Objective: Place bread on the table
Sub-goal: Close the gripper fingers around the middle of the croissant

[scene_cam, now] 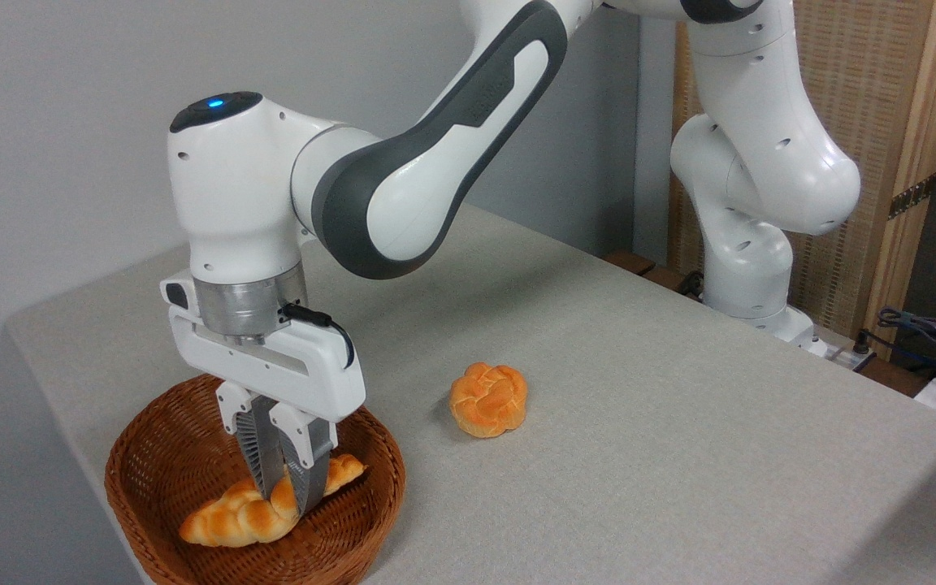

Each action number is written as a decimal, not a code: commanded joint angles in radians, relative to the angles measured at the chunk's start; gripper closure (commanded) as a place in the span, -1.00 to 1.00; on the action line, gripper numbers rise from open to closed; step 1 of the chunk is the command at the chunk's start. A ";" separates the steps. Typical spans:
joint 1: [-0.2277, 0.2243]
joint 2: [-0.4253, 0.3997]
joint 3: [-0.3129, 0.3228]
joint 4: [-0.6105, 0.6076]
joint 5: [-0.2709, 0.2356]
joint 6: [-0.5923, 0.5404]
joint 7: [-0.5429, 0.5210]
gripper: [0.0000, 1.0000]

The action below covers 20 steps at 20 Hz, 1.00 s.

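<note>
The bread [228, 517], a long golden-brown braided loaf, lies inside a brown wicker basket [158, 461] at the front left of the light grey table [639, 422]. My gripper [285, 497] points straight down into the basket and is shut on the loaf's middle, the two grey ribbed fingers [261, 451] pinching it. The loaf's right tip sticks out past the fingers and sits a little higher than its left end, which rests on the basket floor.
A small round orange knotted bun [488, 399] sits on the table right of the basket. The arm's base [748, 276] stands at the back right, with cables [923, 329] beyond the table's right edge. A wall runs behind the table.
</note>
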 commanded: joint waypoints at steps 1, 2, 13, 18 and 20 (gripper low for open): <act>-0.005 -0.013 -0.002 -0.009 0.013 0.005 -0.012 0.27; -0.005 -0.014 -0.002 -0.009 0.012 0.005 -0.013 0.27; -0.005 -0.045 -0.003 0.015 0.002 0.004 -0.018 0.27; -0.005 -0.056 -0.003 0.041 -0.002 -0.010 -0.023 0.26; -0.005 -0.065 -0.002 0.045 -0.002 -0.012 -0.021 0.26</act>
